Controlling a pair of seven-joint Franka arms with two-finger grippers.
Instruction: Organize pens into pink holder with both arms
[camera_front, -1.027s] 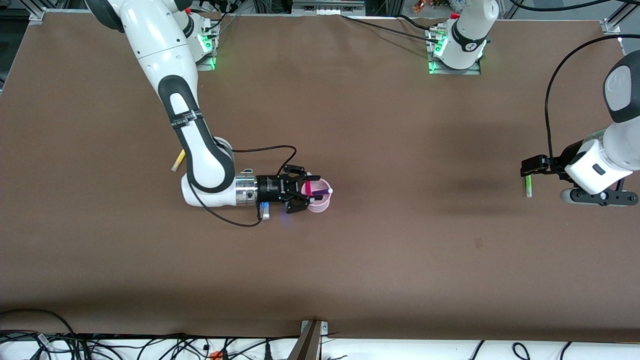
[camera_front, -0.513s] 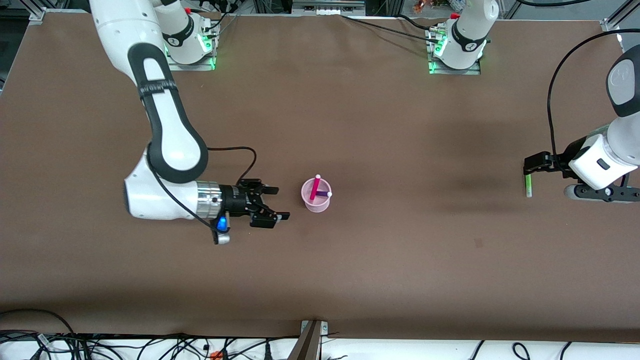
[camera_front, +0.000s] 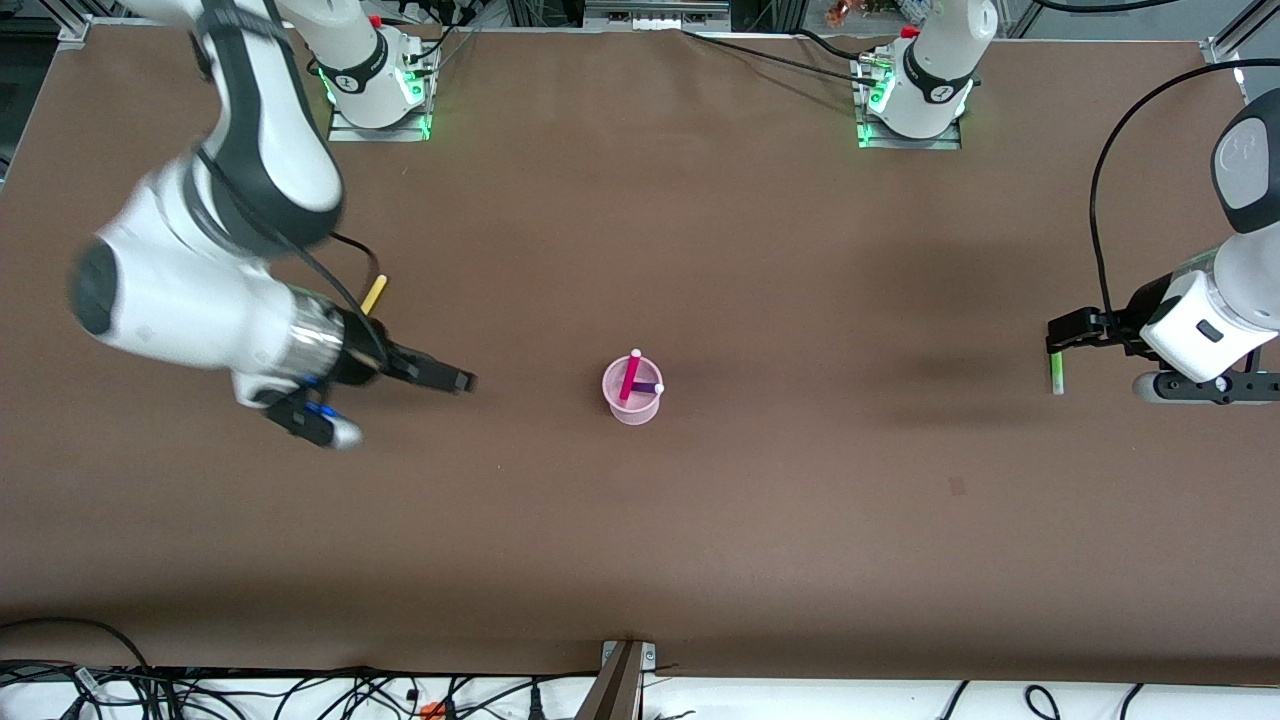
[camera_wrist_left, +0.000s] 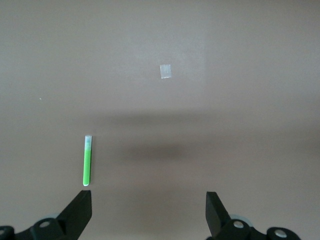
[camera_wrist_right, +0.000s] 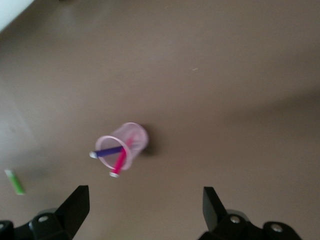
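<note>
Front view: pink holder (camera_front: 632, 392) mid-frame with magenta and purple pens | yellow pen (camera_front: 373, 295) centre-left, slanted, just above right hand (camera_front: 440, 378), empty, fingers apart | green pen (camera_front: 1056, 373) upright, far right, under left hand (camera_front: 1058, 331), open, empty.

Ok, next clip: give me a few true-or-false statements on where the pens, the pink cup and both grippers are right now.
1. The pale pink translucent plastic cup holds the magenta-pink pen and the purple pen. True.
2. The green pen stands in the cup. False: it lies on the table toward the left arm's end.
3. The yellow pen lies on the table. True.
4. The right gripper grips a pen. False: it is open and empty.
5. The left gripper is open above the table near the green pen. True.
</note>
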